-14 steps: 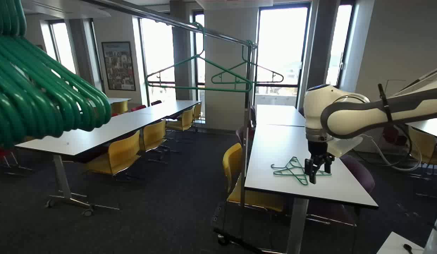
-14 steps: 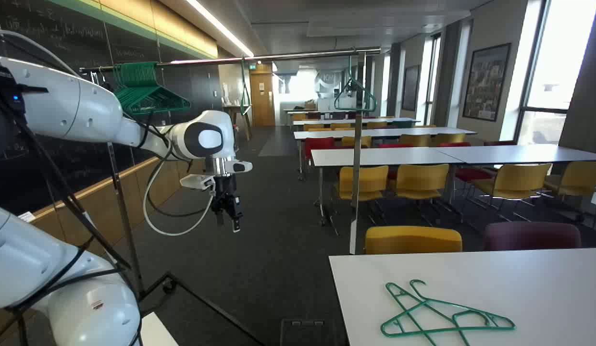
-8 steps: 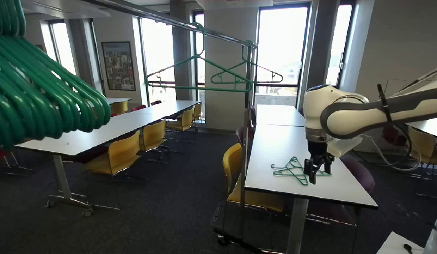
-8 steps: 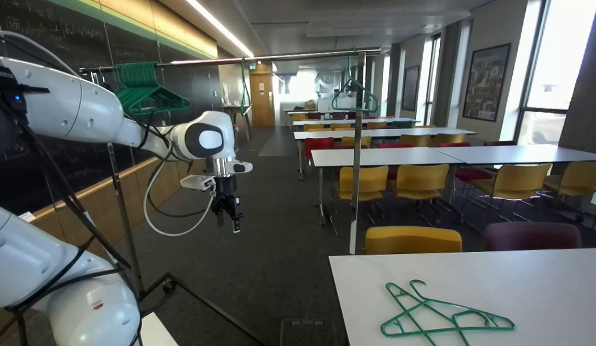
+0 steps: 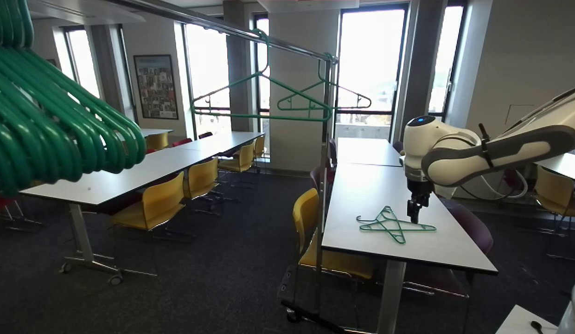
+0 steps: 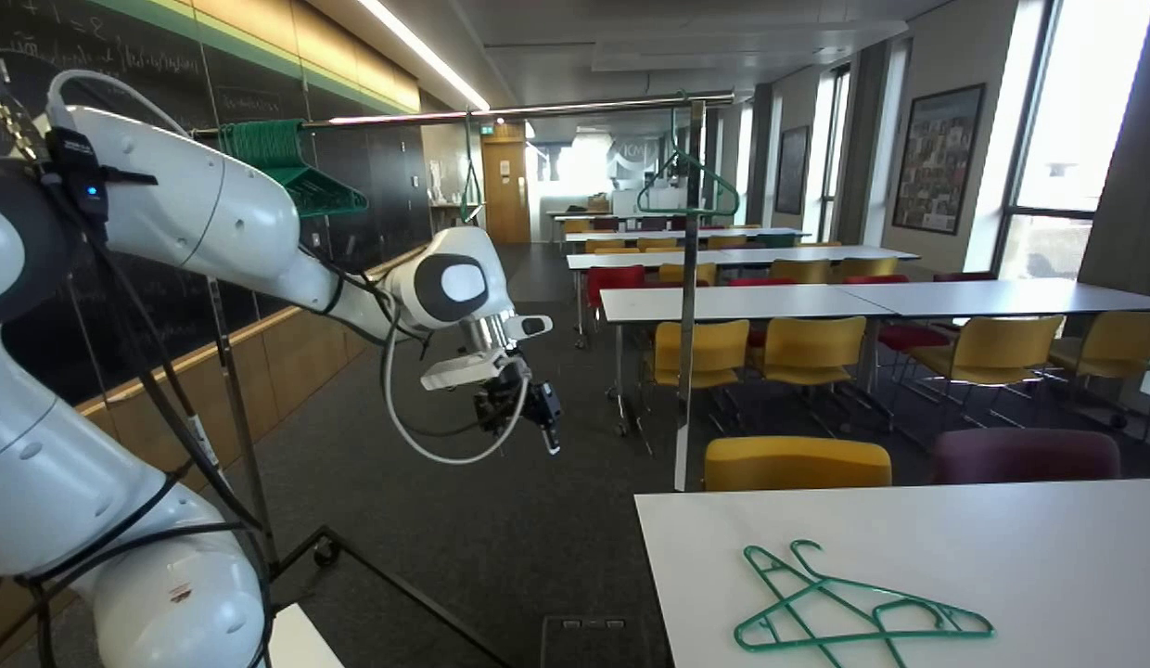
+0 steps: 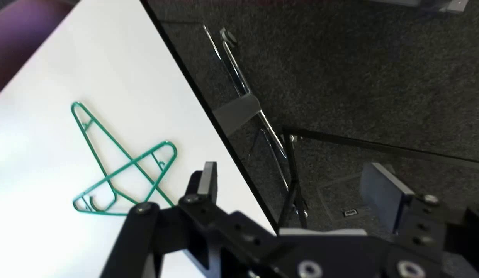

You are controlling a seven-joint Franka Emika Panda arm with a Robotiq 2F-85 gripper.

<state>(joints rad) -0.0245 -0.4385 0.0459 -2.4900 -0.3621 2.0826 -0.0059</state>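
Arm (image 6: 246,223) bent and extended, wrist (image 6: 468,283) tilted, fingers (image 7: 380,195) spread wide apart, slanting downward.

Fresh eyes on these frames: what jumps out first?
Probably the bunch of green hangers, large at the left edge of an exterior view. Next, the white arm on the left of an exterior view, its open gripper holding nothing. Then two crossed green hangers lying on a white table.
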